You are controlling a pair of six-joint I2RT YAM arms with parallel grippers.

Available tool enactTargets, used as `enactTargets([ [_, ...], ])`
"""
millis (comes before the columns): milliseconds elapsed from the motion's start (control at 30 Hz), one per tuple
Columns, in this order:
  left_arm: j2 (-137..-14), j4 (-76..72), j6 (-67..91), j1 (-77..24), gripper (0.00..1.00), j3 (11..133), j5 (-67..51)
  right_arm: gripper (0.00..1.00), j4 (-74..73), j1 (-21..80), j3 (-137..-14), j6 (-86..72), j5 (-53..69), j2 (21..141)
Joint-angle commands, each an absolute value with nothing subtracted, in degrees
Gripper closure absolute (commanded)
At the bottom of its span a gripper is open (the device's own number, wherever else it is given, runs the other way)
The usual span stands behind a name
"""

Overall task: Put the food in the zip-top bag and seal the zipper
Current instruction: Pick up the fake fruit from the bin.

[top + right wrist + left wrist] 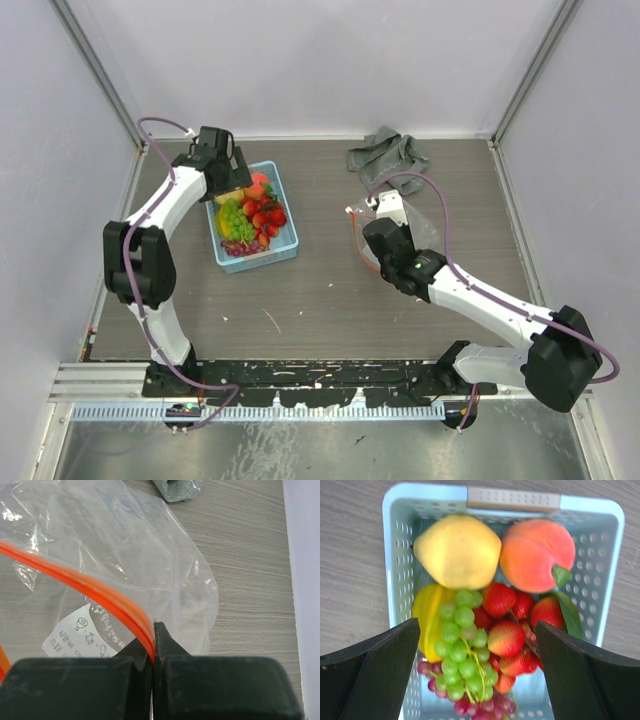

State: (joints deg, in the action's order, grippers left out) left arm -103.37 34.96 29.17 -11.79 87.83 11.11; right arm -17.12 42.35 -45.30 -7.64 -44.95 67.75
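Evidently the fruit-fetching step is just opening: the left hand (477, 630), fingers spread wide, hovers over the blue basket (395, 535) at the upper left of the overhead view, where the lemon (457, 550), peach (535, 555), grapes (462, 645) and strawberries (505, 637) all lie. The right hand (154, 630) is pinched tight on the orange zipper (75, 582) of the clear bag (150, 555), which it holds up above the desk (330, 300) right of centre. Next, I judge, the left hand must drop onto one fruit, close on it, and carry it to the bag's mouth.
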Motion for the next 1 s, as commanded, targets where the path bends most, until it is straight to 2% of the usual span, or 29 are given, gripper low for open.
enactTargets([
  [0,-108.75,35.73,25.71,-10.14,0.01,94.6,12.62,1.0,-13.87,42.19,-45.2,-8.02,-45.47,65.58],
  [400,-118.9,37.15,23.5,-8.88,0.01,100.32,14.94,1.0,-13.28,42.18,-45.26,-7.49,-44.25,67.27],
  [967,-123.34,32.61,18.36,-5.8,0.02,101.27,11.41,1.0,-12.79,42.16,-45.7,-6.7,-41.35,69.79],
])
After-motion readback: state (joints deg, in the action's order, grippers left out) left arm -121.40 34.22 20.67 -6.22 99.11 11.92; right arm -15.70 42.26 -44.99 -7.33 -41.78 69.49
